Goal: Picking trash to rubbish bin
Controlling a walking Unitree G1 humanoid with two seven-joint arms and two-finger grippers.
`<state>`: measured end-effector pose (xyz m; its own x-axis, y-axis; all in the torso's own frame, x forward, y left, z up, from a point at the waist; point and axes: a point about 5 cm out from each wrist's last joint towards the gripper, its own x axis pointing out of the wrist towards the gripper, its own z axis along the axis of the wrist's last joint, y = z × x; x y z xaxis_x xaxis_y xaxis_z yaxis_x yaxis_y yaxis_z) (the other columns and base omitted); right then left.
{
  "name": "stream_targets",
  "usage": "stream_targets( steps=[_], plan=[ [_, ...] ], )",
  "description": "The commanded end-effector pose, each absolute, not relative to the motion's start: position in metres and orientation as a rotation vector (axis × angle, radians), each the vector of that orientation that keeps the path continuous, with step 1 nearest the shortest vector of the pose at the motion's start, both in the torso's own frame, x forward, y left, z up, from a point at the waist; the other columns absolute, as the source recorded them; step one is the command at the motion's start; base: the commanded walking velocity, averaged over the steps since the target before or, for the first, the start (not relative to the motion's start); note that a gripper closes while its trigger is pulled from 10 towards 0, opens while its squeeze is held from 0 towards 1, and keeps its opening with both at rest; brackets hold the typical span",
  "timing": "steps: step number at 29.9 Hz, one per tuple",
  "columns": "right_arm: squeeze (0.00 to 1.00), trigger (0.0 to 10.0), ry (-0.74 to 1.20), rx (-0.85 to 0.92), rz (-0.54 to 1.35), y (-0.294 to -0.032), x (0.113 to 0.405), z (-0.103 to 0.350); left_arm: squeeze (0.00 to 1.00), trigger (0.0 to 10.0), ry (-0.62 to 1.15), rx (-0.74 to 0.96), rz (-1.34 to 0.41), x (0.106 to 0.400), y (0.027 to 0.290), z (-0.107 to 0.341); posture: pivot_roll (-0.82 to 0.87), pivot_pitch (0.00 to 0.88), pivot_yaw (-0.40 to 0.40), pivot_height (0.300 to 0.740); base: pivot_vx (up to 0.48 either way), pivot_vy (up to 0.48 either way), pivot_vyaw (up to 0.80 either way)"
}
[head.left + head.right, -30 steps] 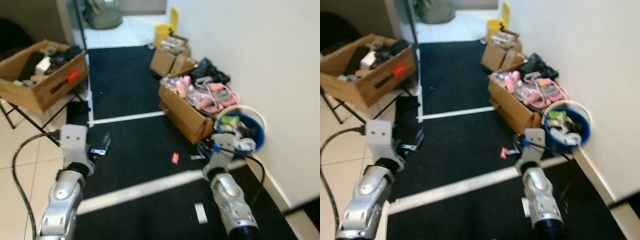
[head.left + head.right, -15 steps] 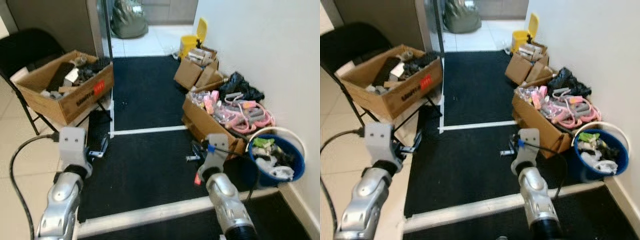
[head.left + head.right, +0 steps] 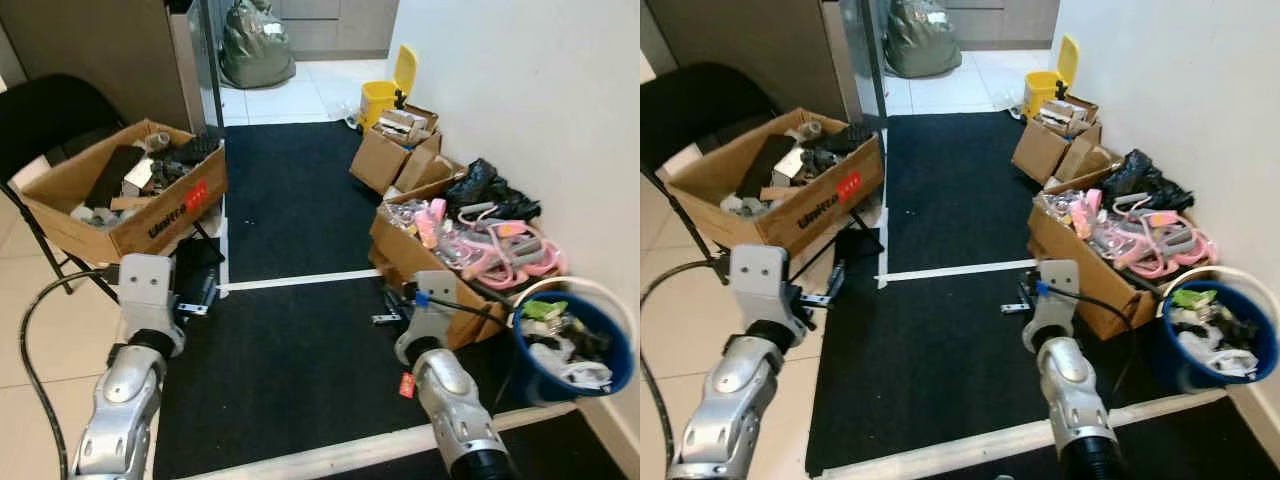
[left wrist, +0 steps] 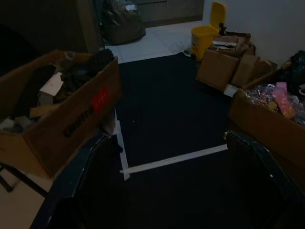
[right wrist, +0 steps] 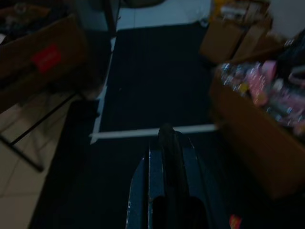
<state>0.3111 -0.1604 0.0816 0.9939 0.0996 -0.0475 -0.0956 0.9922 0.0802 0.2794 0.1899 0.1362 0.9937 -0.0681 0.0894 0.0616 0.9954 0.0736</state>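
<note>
A blue bin (image 3: 578,352) with a white rim stands against the wall at the right, with crumpled rubbish inside. A small red scrap (image 3: 407,385) lies on the black carpet just left of my right forearm, and it shows dimly as the red scrap (image 5: 233,222) in the right wrist view. My right gripper (image 3: 388,314) hovers low over the carpet beside a cardboard box, its fingers (image 5: 167,143) pressed together with nothing between them. My left gripper (image 3: 196,298) is held out at the carpet's left edge, its fingers (image 4: 78,176) spread wide and empty.
A cardboard box of pink items (image 3: 445,245) sits left of the bin, with more boxes (image 3: 395,150) and a yellow pedal bin (image 3: 384,90) farther along the wall. A box of clutter (image 3: 125,195) rests on a black folding chair at the left. White tape lines (image 3: 295,282) cross the carpet.
The camera has swung and lifted, so the bin has slid to the right edge and the far room shows. Both arms have moved along with the camera.
</note>
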Motion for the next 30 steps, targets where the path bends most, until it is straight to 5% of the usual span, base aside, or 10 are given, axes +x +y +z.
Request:
stream_targets(
  steps=[1,30],
  plan=[
    [0.0,10.0,0.066,0.074,0.101,-0.1574,0.3094,0.0778,0.0,10.0,-0.086,0.078,-0.058,0.277,0.1934,0.1343,0.01,0.108,-0.019,0.74,0.379,0.0,0.0],
    [0.0,10.0,0.063,0.062,0.116,-0.1568,0.3113,0.0789,0.0,10.0,-0.083,0.078,-0.058,0.2753,0.1929,0.133,0.01,0.119,-0.029,0.74,0.378,0.0,0.0]
  ],
)
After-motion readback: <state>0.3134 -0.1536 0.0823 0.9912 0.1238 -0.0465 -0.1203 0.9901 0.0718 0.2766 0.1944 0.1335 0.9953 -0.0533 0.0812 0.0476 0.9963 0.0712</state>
